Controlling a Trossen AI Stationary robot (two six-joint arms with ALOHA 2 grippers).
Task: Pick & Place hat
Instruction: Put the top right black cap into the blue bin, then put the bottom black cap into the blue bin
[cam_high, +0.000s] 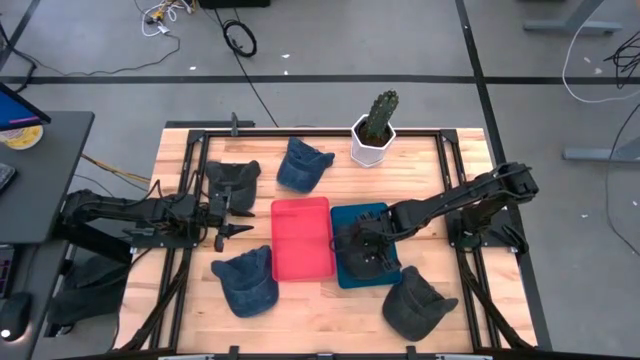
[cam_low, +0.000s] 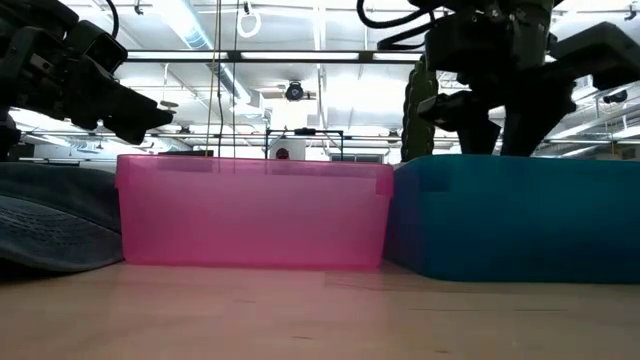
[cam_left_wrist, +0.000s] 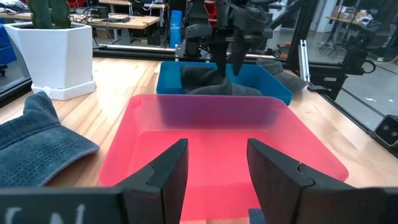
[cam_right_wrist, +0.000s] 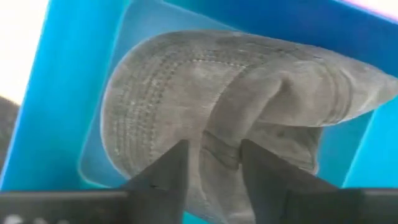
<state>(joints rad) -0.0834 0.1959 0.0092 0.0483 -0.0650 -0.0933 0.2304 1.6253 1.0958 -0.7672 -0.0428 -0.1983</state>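
Observation:
A grey hat (cam_right_wrist: 186, 93) lies in the blue bin (cam_high: 385, 215), its crown up; it also shows in the left wrist view as the grey hat (cam_left_wrist: 205, 78). My right gripper (cam_right_wrist: 214, 165) hangs over it, open and pointing down, with a raised fold of the crown between its fingers. From the left it appears as the right gripper (cam_left_wrist: 231, 62) above the bin. My left gripper (cam_left_wrist: 217, 165) is open and waits level at the left side of the empty red bin (cam_high: 302, 238), also seen from above as the left gripper (cam_high: 228, 215). My right gripper comes at the grey hat from above, pointing down. Its open fingers (cam_right_wrist: 171, 171) stand on either side of a raised fold of the crown (cam_right_wrist: 217, 149). I cannot tell whether they touch it. The hat rests in the blue bin.
Four more hats lie on the table: dark grey (cam_high: 232, 178), denim (cam_high: 300, 163), denim (cam_high: 245, 282) and dark grey (cam_high: 415, 305). A cactus in a white pot (cam_high: 375, 135) stands at the far edge. The red and blue bins sit side by side in the middle.

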